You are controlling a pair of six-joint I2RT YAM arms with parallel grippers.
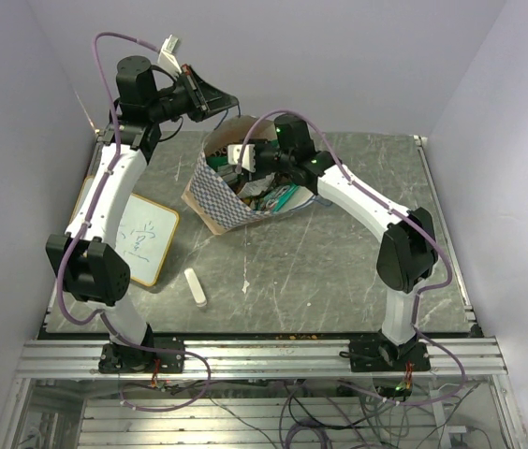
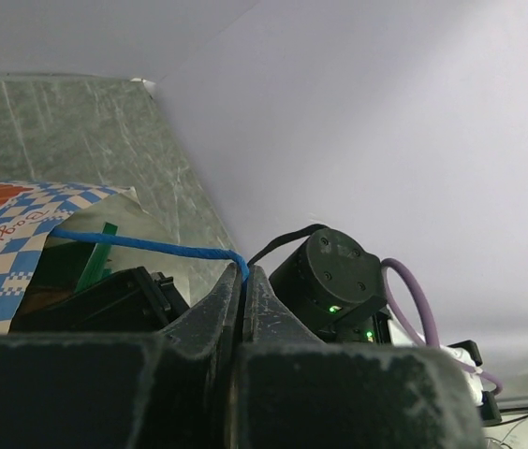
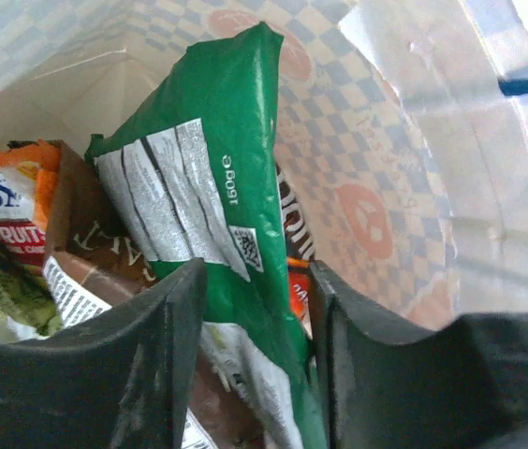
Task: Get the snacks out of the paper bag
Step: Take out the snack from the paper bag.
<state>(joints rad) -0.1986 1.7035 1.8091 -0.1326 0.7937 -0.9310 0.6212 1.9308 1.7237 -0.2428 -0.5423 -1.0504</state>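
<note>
The paper bag (image 1: 222,201) sits tilted at the table's back middle, its mouth open upward. My left gripper (image 1: 229,99) is above its far rim and is shut on the bag's blue cord handle (image 2: 152,245), with the jaws pinched together around the cord (image 2: 243,271). My right gripper (image 1: 243,159) is inside the bag. In the right wrist view its jaws (image 3: 256,271) are closing around a green packet (image 3: 217,159) with a white label. A brown packet (image 3: 77,248), an orange packet (image 3: 7,192) and a red-orange one (image 3: 299,276) lie beneath.
A wood-framed whiteboard (image 1: 147,238) lies at the left. A small white cylinder (image 1: 196,287) lies near the front middle. More packets (image 1: 278,196) show in the bag's mouth. Purple walls enclose the table on the left, back and right.
</note>
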